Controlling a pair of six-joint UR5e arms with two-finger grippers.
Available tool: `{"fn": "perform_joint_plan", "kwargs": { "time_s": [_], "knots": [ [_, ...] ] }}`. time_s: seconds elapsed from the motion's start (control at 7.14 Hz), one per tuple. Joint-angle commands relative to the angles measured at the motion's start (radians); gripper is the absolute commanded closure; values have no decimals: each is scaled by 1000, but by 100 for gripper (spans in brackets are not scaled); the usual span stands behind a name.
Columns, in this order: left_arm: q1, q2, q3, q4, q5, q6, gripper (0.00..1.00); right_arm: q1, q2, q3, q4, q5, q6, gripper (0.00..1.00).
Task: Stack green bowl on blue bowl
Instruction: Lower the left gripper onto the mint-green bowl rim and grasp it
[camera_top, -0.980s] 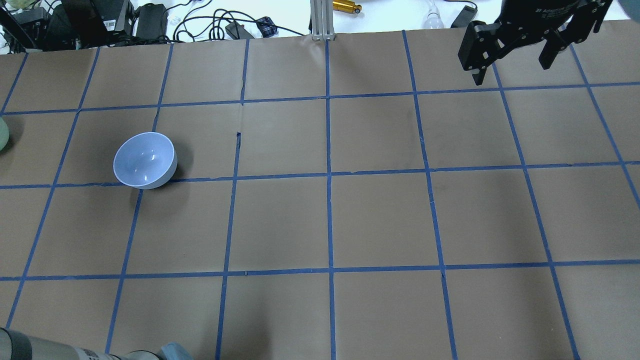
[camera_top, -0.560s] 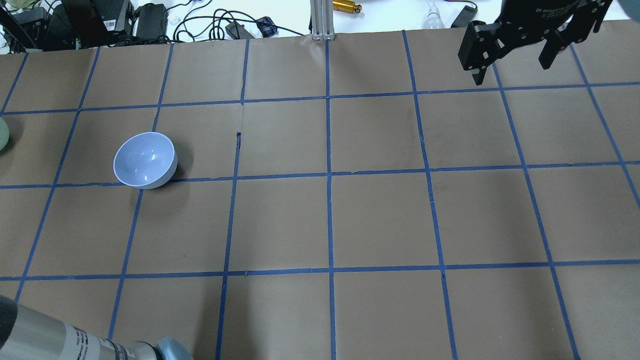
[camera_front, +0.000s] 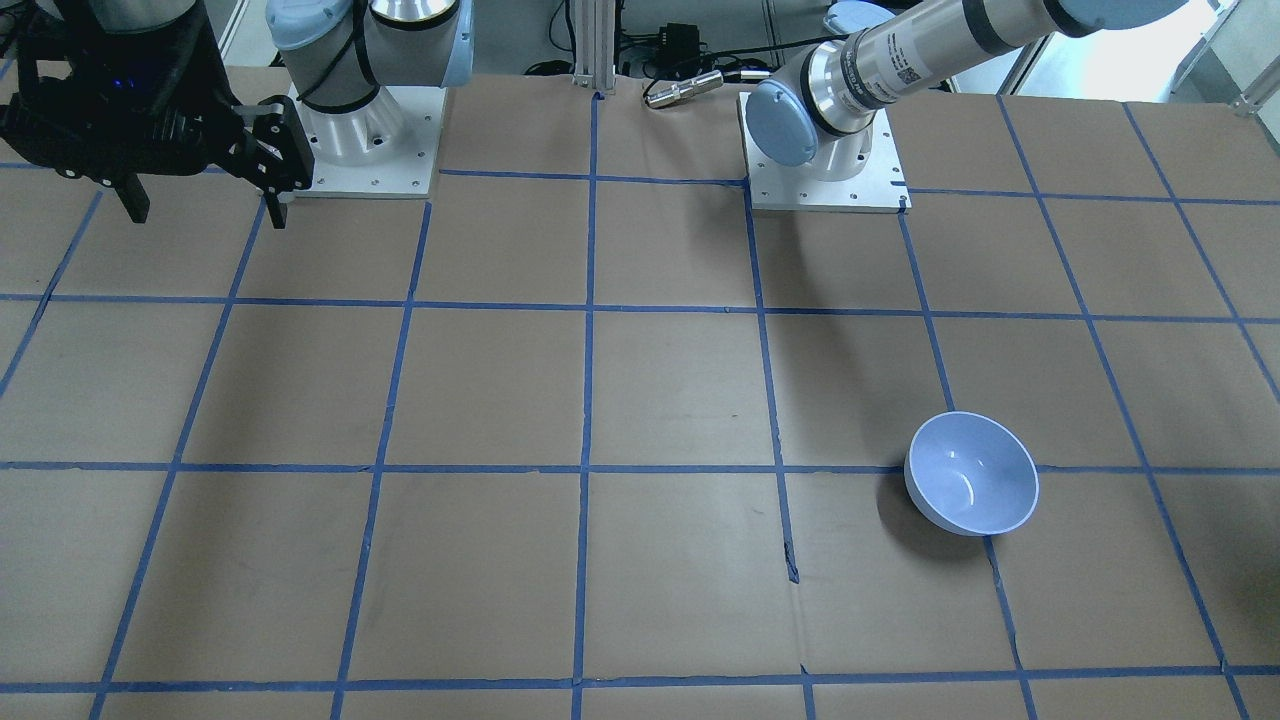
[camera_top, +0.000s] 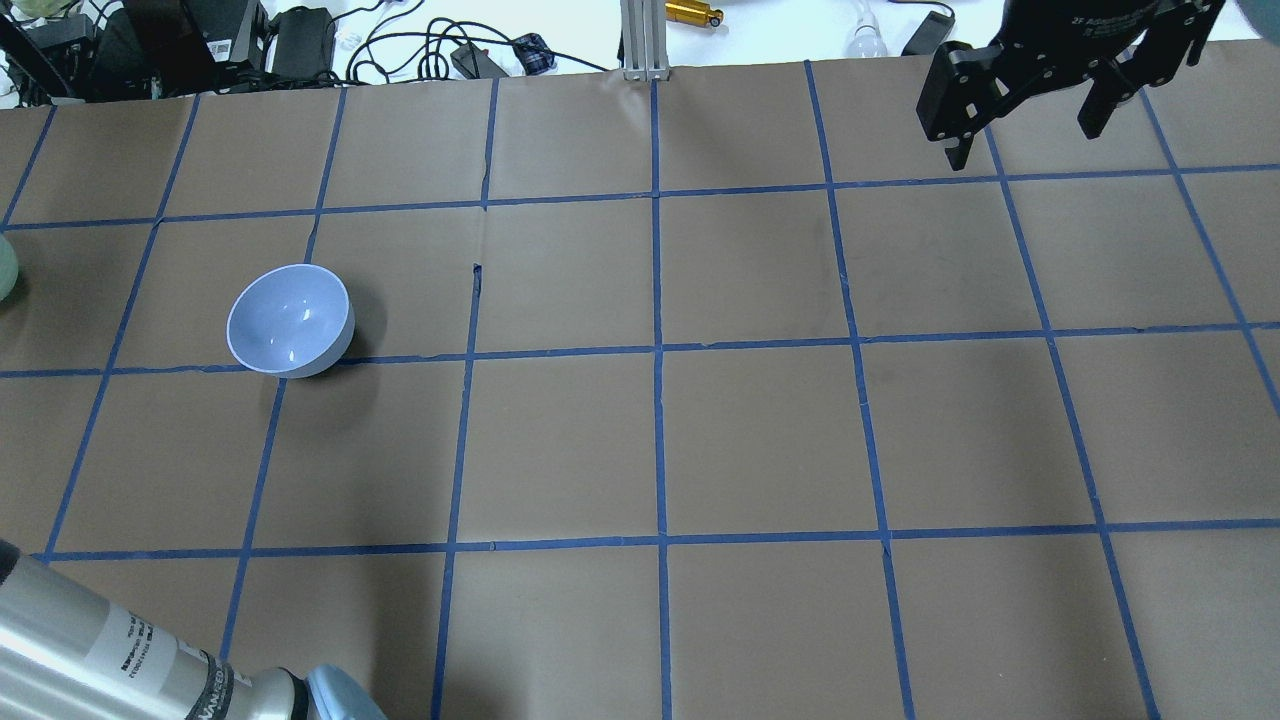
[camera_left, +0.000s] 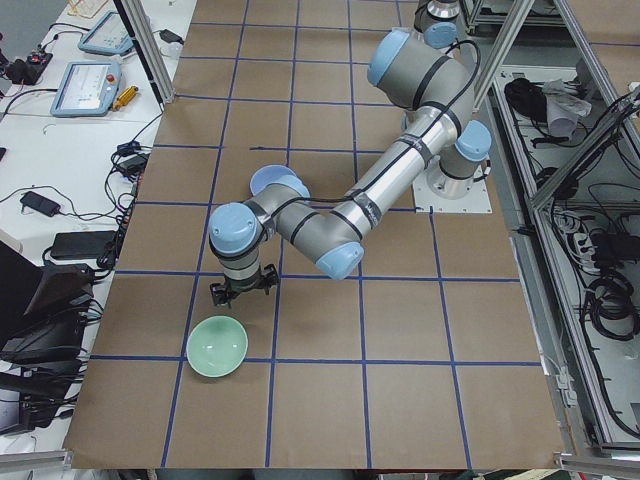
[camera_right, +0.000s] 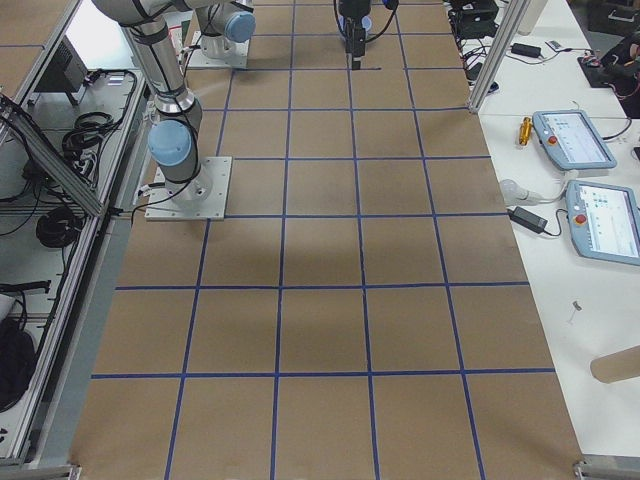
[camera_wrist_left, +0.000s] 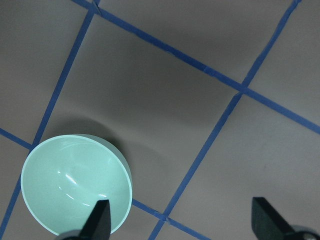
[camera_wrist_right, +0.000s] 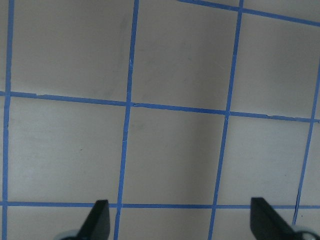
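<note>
"2F Adaptive" on right gripper (camera_top: 1022, 143)

Green bowl (camera_left: 217, 347): pale mint, glossy, deep and round, unmarked. Upright, mouth up, empty. It stands on the table (camera_top: 760, 440) at the far left end, its edge over a blue tape line (camera_wrist_left: 197, 160); the overhead view shows only a sliver of it.

Blue bowl (camera_top: 290, 320): pale periwinkle, glossy, same form, unmarked. Upright, mouth up, empty. It stands in the table's left half, beside a tape crossing, well apart from the green bowl.
</note>
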Motion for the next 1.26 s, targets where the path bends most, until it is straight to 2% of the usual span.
{"fn": "perform_joint_plan", "kwargs": {
  "time_s": [0.0, 0.28, 0.98, 1.12],
  "knots": [
    [28, -77, 35, 10, -13, 58, 4, 0, 0, 0, 0, 0, 0, 0],
    [33, -128, 39, 115, -13, 63, 2, 0, 0, 0, 0, 0, 0, 0],
    [42, -183, 44, 169, -11, 102, 2, -1, 0, 0, 0, 0, 0, 0],
    [42, -211, 82, 169, -11, 101, 2, -1, 0, 0, 0, 0, 0, 0]
  ]
}}
